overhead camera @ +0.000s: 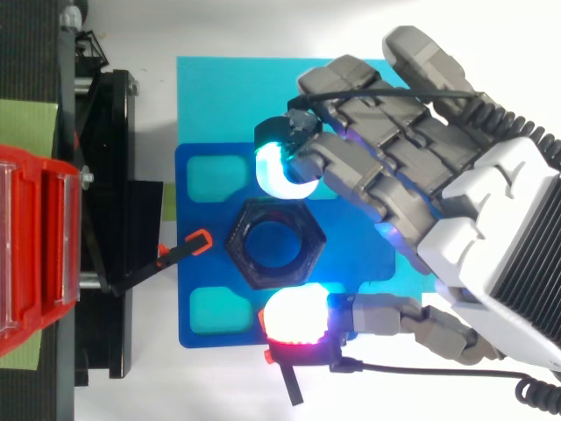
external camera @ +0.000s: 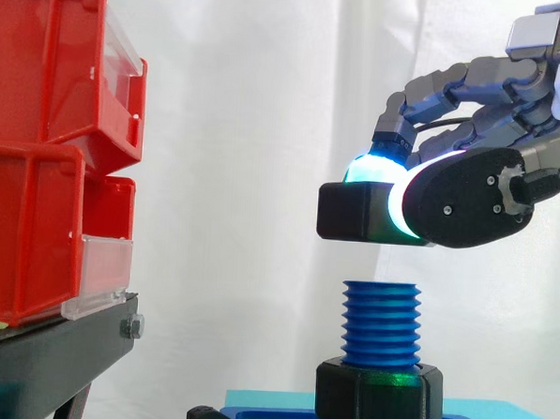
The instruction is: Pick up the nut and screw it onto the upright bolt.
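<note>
Hanging clear above the bolt (external camera: 380, 323), the nut (external camera: 353, 211) is pinched between glowing pads (overhead camera: 296, 317) of the hand (external camera: 469, 196), with the fingers curled in on opposite sides. Nut and thread are not touching yet.

Main risk is cross-threading. In the side view the nut sits a little toward the bins (external camera: 39, 141) relative to the bolt, so a straight drop could land its rim on the top thread and cock or jam it. The grip is two rounded pads only, so the nut could swivel or slip out once twisting load comes on. A tilted nut would likely bind on the first turn.

Hard to judge:
- The nut's right end is covered by the thumb pad in the side view, so the true offset is unclear.
- From above, blue shows through the nut's hole, but I cannot tell if that is the bolt top or the blue base (overhead camera: 202, 88).
- The black hex collar (external camera: 378, 395) at the bolt's foot could be a second nut or the bolt head; cannot tell.
- The base is cut off at the side view's bottom edge.
</note>
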Motion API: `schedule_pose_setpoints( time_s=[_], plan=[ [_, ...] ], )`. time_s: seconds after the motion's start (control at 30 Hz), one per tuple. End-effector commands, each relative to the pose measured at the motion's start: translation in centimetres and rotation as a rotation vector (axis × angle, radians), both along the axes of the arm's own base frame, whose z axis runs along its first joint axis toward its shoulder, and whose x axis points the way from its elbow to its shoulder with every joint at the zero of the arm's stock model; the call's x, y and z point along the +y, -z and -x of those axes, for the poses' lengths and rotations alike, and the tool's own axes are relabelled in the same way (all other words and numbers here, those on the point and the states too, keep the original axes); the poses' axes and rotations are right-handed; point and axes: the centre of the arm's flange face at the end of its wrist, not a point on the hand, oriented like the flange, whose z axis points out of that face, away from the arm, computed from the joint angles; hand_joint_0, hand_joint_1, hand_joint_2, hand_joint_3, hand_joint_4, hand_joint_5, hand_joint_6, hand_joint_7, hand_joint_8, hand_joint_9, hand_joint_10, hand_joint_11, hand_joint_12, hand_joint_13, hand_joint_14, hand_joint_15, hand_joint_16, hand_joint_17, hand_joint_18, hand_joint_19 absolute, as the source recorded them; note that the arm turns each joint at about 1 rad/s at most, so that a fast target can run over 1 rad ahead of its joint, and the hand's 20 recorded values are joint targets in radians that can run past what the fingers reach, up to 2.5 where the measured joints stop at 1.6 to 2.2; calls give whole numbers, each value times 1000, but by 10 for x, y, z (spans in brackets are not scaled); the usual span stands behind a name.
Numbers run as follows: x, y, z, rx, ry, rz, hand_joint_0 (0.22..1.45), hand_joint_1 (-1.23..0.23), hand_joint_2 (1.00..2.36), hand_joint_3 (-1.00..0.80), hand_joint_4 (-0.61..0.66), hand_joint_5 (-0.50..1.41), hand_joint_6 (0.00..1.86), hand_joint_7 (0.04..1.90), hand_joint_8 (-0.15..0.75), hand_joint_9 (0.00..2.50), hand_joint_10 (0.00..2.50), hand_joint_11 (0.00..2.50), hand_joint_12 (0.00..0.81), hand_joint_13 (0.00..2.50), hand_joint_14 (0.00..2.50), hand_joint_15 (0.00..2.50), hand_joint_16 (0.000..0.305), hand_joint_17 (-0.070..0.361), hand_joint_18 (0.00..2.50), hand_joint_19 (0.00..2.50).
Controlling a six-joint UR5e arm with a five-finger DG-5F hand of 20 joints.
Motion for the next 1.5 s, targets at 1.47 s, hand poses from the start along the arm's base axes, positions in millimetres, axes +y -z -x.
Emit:
schedule_pose_setpoints(
  time_s=[1.47],
  plan=[
    [3,26,-5,54,-42,13,515,-631,1000,-500,272,-124,516,1200,282,561,0,0,272,520,0,0,27,60,295,0]
  ],
)
